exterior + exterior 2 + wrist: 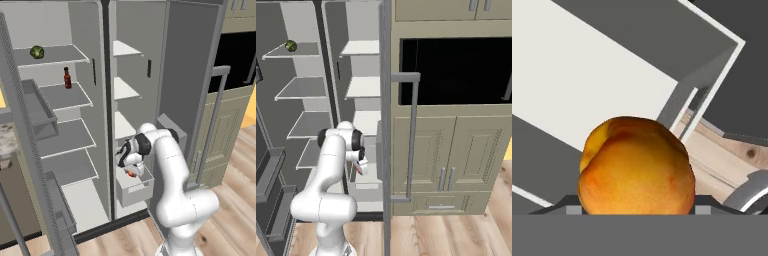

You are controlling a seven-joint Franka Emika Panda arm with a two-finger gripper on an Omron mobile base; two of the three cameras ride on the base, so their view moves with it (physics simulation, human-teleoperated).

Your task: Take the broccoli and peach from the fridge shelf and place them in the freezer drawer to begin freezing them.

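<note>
Broccoli (37,51) on the top fridge shelf (60,55); red bottle (67,78) one shelf lower. Peach (635,167) clamped between the gripper's (131,173) fingers, directly above the open freezer drawer (135,188).

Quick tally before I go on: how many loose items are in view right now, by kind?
Broccoli: 1, on the top fridge shelf
Peach: 1, at the gripper over the freezer drawer
Red sauce bottle: 1, on the second shelf
Total: 3
</note>
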